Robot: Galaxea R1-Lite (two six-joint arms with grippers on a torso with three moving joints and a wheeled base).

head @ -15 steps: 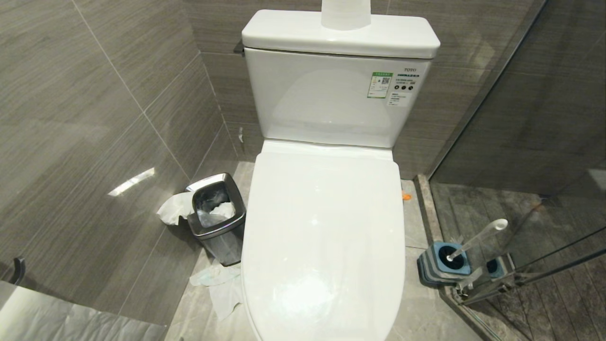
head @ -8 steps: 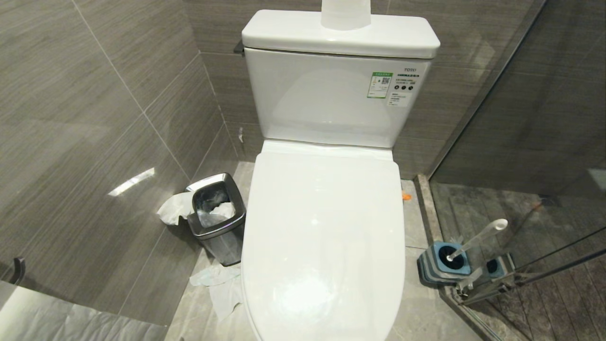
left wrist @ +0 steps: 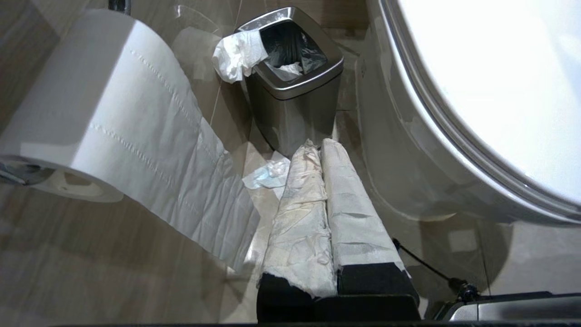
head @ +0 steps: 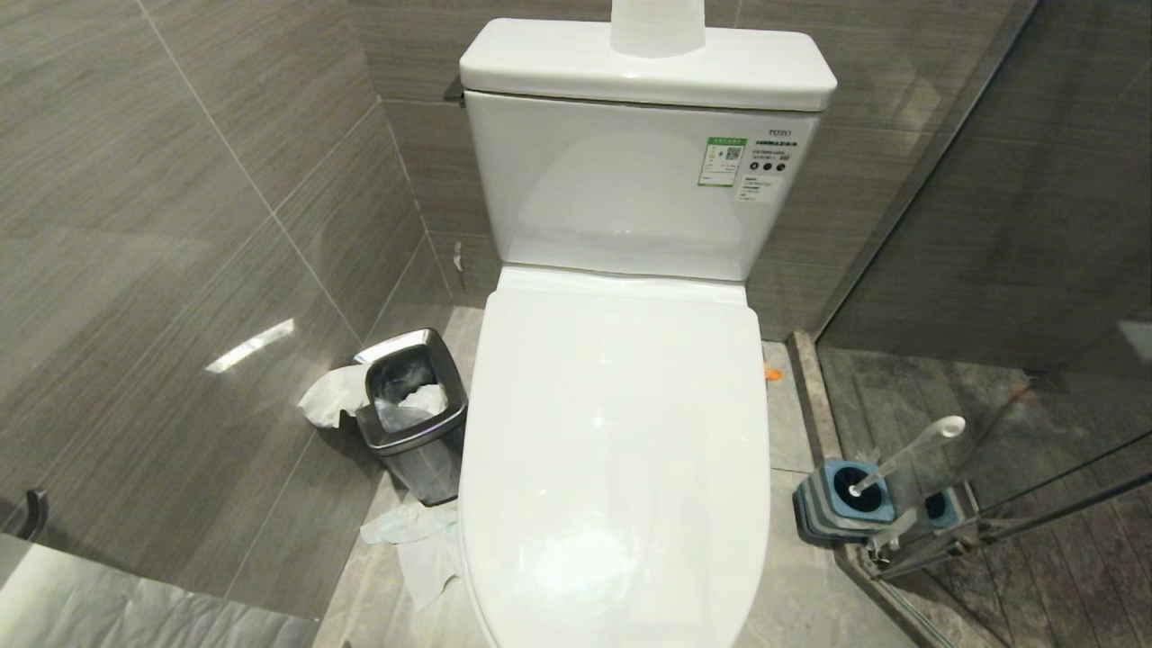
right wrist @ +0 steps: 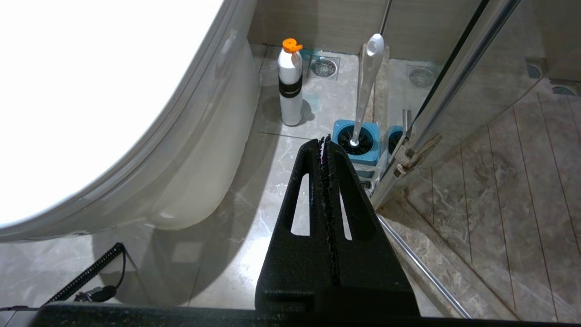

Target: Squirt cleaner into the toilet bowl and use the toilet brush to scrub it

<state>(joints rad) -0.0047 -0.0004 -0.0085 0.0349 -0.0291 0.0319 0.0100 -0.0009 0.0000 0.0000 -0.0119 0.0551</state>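
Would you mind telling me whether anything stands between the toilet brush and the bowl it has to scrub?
Yes: the white lid is down flat over the toilet bowl, covering the basin. The toilet brush stands in its blue holder on the floor, right of the toilet.

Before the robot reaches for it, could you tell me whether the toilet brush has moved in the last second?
No. The toilet brush leans in its blue holder beside the glass door's frame, exactly as before.

Overhead light is glaring off the toilet bowl (head: 621, 450) lid, blowing it out white in both wrist views; shadows are pooling below.
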